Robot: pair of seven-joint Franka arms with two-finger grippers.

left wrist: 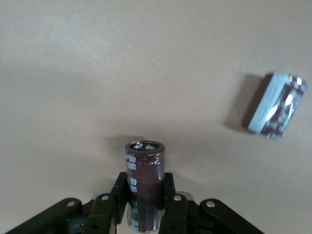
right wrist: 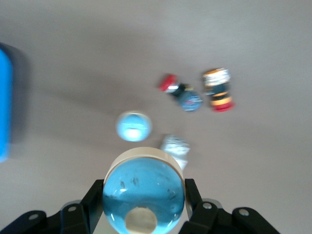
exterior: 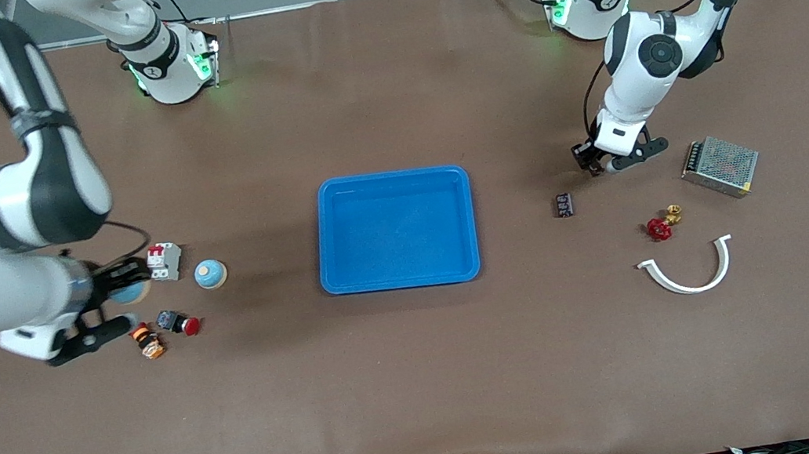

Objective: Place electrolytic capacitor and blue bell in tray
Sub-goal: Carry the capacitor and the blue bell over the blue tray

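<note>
A: Left gripper?
B: Clamped on a dark brown electrolytic capacitor, silver end showing. It's down at the bare table toward the left arm's end, by the metal mesh box.
A: There's another capacitor?
B: Yes, a second capacitor lies on the table between the tray and the left gripper, well apart from the tray.
A: Right gripper?
B: Closed around a blue bell, cream rim visible, raised over the table toward the right arm's end, next to the white breaker.
A: Other bell?
B: A second blue bell sits on the table just beside the breaker, toward the tray.
A: Tray?
B: Bright blue, mid-table, nothing in it.
A: Clutter?
B: Red push button and an orange-banded part nearer the front camera than the breaker. Red-handled valve and a white curved clip nearer the camera than the mesh box.
</note>
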